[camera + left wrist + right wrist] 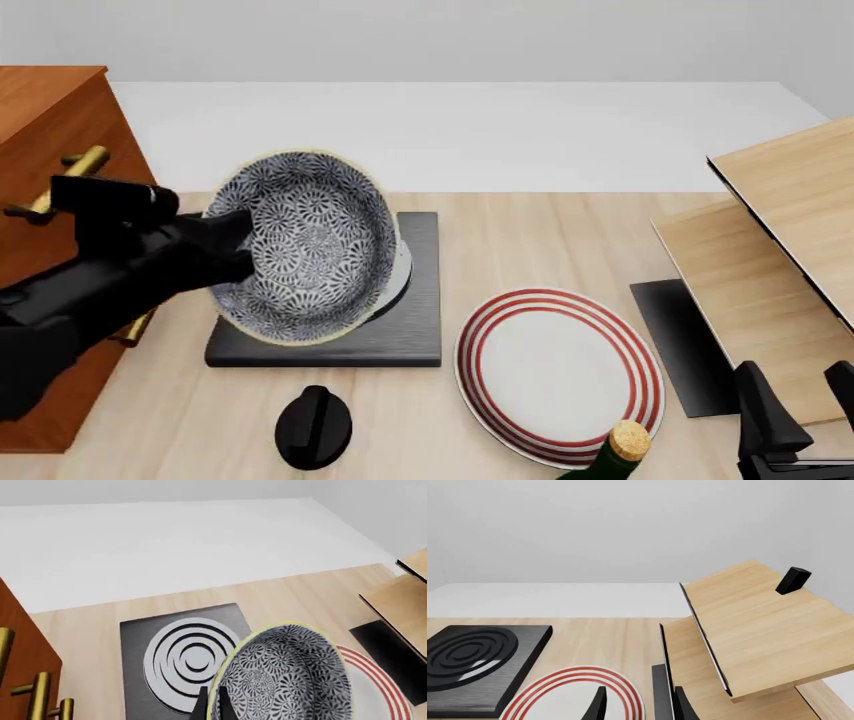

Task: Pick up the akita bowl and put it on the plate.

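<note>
My left gripper is shut on the near-left rim of the akita bowl, a deep bowl with a dark floral pattern and a cream rim. It holds the bowl tilted in the air above the black square slab. In the left wrist view the akita bowl fills the lower right, with the left gripper pinching its edge. The plate, white with red rings, lies on the table to the right of the slab, with nothing on it. My right gripper stands open near the table's front right, beside the plate.
A brown cabinet with brass handles stands at the left behind my left arm. A tilted wooden rack on a black base takes up the right side. A black knob-like object and a green bottle with a cork sit near the front edge.
</note>
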Robot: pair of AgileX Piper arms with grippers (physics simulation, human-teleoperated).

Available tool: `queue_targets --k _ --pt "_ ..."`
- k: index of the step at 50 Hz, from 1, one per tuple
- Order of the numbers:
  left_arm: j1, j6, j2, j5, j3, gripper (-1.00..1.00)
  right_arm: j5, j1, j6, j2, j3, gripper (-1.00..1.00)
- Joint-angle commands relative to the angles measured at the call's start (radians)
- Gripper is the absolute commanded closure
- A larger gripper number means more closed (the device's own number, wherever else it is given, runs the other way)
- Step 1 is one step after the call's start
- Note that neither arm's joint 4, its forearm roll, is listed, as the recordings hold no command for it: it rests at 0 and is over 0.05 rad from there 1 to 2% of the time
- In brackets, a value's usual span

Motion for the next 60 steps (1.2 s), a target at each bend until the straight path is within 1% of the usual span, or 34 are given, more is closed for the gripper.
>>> queue_targets --k 1,2,5,8,12,19,20,21,22,23,24,28,29,30,32,33,37,44,45,49,60 --pt "-0.084 -0.115 0.153 -0.110 0.010 1.00 0.000 0.000 0.000 0.000 0.000 -1.00" --pt "-0.104 -0.124 0.160 -0.111 0.012 1.00 0.000 0.000 0.000 0.000 0.000 -1.00" --pt "-0.128 -0.123 0.169 -0.113 0.012 1.00 0.000 0.000 0.000 0.000 0.000 -1.00" --pt "-0.161 -0.149 0.184 -0.110 0.007 1.00 0.000 0.000 0.000 0.000 0.000 -1.00" --pt "-0.161 -0.140 0.212 -0.119 -0.008 1.00 0.000 0.000 0.000 0.000 0.000 -1.00" --pt "-0.201 -0.156 0.240 -0.111 -0.029 1.00 0.000 0.000 0.000 0.000 0.000 -1.00" --pt "-0.212 -0.168 0.241 -0.111 -0.029 1.00 0.000 0.000 0.000 0.000 0.000 -1.00" --pt "-0.243 -0.198 0.240 -0.111 -0.025 1.00 0.000 0.000 0.000 0.000 0.000 -1.00" --pt "-0.246 -0.186 0.243 -0.110 -0.028 1.00 0.000 0.000 0.000 0.000 0.000 -1.00" --pt "-0.229 -0.167 0.258 -0.116 -0.033 1.00 0.000 0.000 0.000 0.000 0.000 -1.00" --pt "-0.235 -0.176 0.265 -0.117 -0.034 1.00 0.000 0.000 0.000 0.000 0.000 -1.00" --pt "-0.253 -0.164 0.277 -0.112 -0.043 1.00 0.000 0.000 0.000 0.000 0.000 -1.00" --pt "-0.260 -0.175 0.280 -0.114 -0.042 1.00 0.000 0.000 0.000 0.000 0.000 -1.00" --pt "-0.261 -0.164 0.284 -0.113 -0.046 1.00 0.000 0.000 0.000 0.000 0.000 -1.00" --pt "-0.275 -0.174 0.301 -0.115 -0.049 1.00 0.000 0.000 0.000 0.000 0.000 -1.00" --pt "-0.277 -0.162 0.310 -0.118 -0.051 1.00 0.000 0.000 0.000 0.000 0.000 -1.00" --pt "-0.299 -0.168 0.317 -0.109 -0.063 1.00 0.000 0.000 0.000 0.000 0.000 -1.00" --pt "-0.335 -0.171 0.304 -0.071 -0.097 1.00 0.000 0.000 0.000 0.000 0.000 -1.00" --pt "-0.339 -0.159 0.305 -0.066 -0.102 1.00 0.000 0.000 0.000 0.000 0.000 -1.00" --pt "-0.345 -0.150 0.307 -0.045 -0.128 1.00 0.000 0.000 0.000 0.000 0.000 -1.00" --pt "-0.376 -0.143 0.309 -0.012 -0.161 1.00 0.000 0.000 0.000 0.000 0.000 -1.00"
